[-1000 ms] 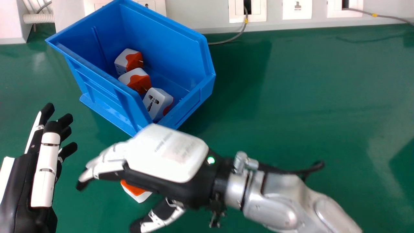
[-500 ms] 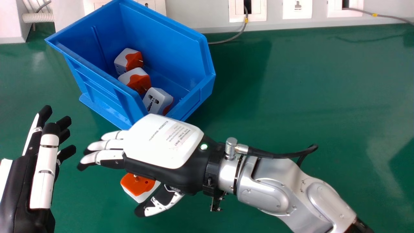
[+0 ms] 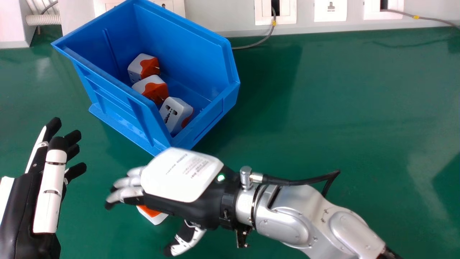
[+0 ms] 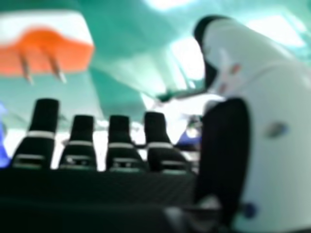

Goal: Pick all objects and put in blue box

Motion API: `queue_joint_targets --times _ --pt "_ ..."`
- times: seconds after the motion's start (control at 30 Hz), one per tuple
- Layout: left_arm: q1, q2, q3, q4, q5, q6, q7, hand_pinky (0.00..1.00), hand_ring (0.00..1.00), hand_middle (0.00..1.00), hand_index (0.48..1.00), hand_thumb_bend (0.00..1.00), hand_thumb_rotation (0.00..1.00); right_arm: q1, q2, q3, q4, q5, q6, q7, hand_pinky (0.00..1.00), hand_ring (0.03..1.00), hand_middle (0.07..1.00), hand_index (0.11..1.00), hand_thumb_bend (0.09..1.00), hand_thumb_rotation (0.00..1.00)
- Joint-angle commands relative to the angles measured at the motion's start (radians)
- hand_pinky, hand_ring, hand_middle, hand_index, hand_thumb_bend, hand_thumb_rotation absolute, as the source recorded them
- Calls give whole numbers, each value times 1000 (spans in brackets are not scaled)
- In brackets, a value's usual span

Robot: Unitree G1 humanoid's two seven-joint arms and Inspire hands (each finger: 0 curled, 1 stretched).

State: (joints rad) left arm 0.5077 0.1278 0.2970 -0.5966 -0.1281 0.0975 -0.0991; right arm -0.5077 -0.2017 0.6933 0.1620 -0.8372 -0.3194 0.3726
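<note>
1. In the head view, the right hand point(image 3: 179, 176) is seen low, near the middle, brought in on a silver forearm point(image 3: 287, 223). Its back is turned up, and its fingers are held extended, slightly bent and apart from the thumb. Nothing is gripped.
2. The loose adapter point(image 3: 152, 214) is seen on the green table point(image 3: 341, 108), partly covered by the edge of the right hand. Its visible part, orange above white, is framed between the fingers and the thumb. Whether it is touched cannot be told from above.
3. The blue box point(image 3: 183, 36) is placed beyond the right hand, and its nearest corner is overlapped in this view by the back of that hand. Contact there cannot be told.
4. Inside the box, 3 white and orange adapters are held: the farthest adapter point(image 3: 143, 66), the middle adapter point(image 3: 152, 88) just beside it, and the nearest adapter point(image 3: 176, 113), with its socket holes exposed.
5. The left hand point(image 3: 54, 187) is seen at the left side, open and empty, with its fingers straight.
6. In the right hand view, the loose adapter is seen beyond the fingertips point(image 4: 46, 109), with 2 metal pins point(image 4: 56, 68) exposed. A gap is shown between pins and fingertips; the thumb point(image 4: 272, 97) is held well apart from the adapter.
</note>
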Motion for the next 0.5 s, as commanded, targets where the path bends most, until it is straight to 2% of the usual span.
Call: queue_joint_targets --times 0.0,0.23,0.47 --pt "6 5 1 -33 3 -5 -3 844 912 902 954 420 1000 -39 23 6 29 -7 -17 -37 754 895 898 839 348 0" --pt "-1 6 8 -17 -3 -14 -14 844 913 902 954 437 1000 -86 56 22 163 -35 -9 -95 730 874 885 830 358 0" --pt "-4 0 3 -13 -5 -15 -14 844 913 903 954 450 1000 -122 83 27 230 -54 34 -125 725 857 866 807 380 0"
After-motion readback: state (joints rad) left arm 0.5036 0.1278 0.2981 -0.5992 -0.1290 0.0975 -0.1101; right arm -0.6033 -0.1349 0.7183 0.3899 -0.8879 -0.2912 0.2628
